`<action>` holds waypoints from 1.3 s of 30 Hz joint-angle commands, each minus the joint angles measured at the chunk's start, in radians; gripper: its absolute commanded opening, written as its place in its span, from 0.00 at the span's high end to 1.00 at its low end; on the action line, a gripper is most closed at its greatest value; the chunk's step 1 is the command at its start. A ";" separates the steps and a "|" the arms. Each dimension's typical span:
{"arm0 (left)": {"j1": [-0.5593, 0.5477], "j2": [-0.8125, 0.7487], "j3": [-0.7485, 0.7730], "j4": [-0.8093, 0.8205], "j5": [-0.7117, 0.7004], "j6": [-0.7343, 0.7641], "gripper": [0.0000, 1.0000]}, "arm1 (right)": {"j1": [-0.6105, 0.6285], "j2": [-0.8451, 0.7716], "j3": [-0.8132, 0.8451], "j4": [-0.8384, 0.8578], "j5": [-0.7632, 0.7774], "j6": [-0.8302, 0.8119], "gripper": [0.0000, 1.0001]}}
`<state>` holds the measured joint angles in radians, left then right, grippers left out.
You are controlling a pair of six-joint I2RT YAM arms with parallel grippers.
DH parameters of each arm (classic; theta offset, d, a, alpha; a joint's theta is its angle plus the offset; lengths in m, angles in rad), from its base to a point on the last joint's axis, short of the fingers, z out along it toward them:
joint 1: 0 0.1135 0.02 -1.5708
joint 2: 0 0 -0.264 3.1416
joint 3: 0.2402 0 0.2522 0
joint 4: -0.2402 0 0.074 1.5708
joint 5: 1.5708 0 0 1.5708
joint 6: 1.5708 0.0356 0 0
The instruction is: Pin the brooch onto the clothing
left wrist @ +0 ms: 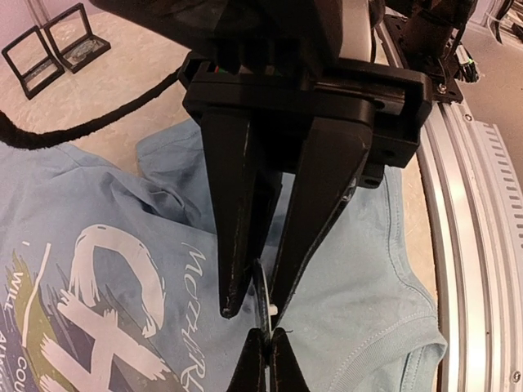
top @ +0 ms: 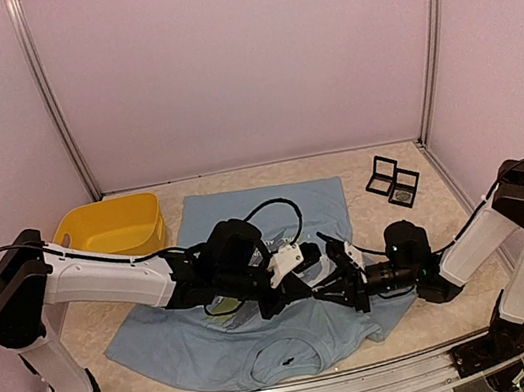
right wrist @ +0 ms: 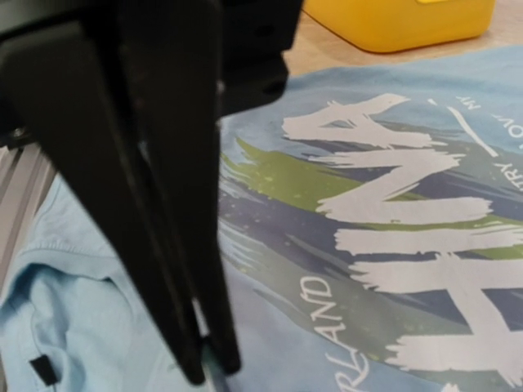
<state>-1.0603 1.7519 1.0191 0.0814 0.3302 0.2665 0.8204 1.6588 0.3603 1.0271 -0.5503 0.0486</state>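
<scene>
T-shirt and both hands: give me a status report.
Left hand shut, right hand nearly closed, tips meeting above the T-shirt. Thin pale piece between them, too small to identify. Nothing blocking them.

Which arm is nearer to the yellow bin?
Left. The left arm passes close by the near side of the yellow bin; the right arm is far across the T-shirt.

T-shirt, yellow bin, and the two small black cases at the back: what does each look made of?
T-shirt: soft knit fabric, likely cotton jersey, matte; it wrinkles and has a stitched collar band. Yellow bin: moulded plastic, smooth with slight sheen, rounded walls. Black cases: probably rigid plastic frames with clear windows; too small to be sure.
</scene>
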 commanded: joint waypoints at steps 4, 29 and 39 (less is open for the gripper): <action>-0.016 -0.012 0.006 -0.011 0.047 0.014 1.00 | -0.048 -0.025 -0.019 0.081 0.060 0.088 0.90; -0.189 0.070 0.019 -0.064 -0.441 0.284 1.00 | -0.060 -0.312 -0.094 -0.153 0.354 0.014 0.56; -0.256 0.185 0.233 -0.435 -0.274 0.279 0.51 | -0.070 -0.278 0.125 -0.792 0.743 0.312 0.93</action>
<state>-1.2926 1.9167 1.1549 -0.2089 -0.0040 0.5659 0.7647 1.3457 0.4141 0.5488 -0.0090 0.1902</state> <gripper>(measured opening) 0.416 0.189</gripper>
